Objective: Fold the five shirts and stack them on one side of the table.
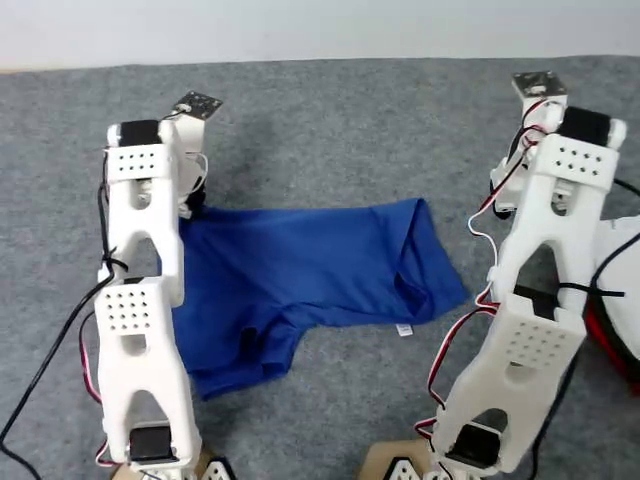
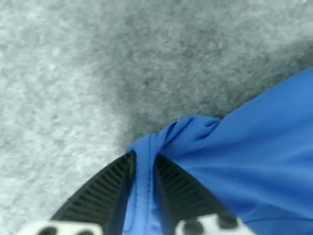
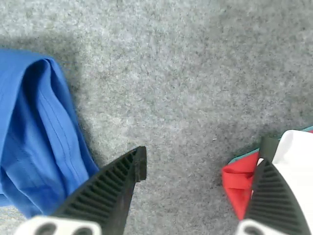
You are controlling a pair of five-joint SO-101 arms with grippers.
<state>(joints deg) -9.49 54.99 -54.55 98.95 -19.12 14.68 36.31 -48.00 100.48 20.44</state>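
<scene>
A blue shirt (image 1: 300, 275) lies spread across the middle of the grey table, partly folded, with a sleeve toward the front. My left gripper (image 2: 144, 164) is shut on a bunched corner of the blue shirt (image 2: 244, 161) at its left back edge; in the high view that grip sits under the left arm (image 1: 192, 205). My right gripper (image 3: 203, 156) hangs open over bare carpet just right of the blue shirt (image 3: 34, 137), holding nothing. In the high view the right arm (image 1: 545, 250) stands beside the shirt's right edge.
A pile of other shirts, red (image 3: 239, 178) and white (image 3: 296, 147), lies at the table's right edge beside the right arm; it shows as white and red cloth (image 1: 620, 300) in the high view. Grey carpet (image 1: 330, 130) covers the table.
</scene>
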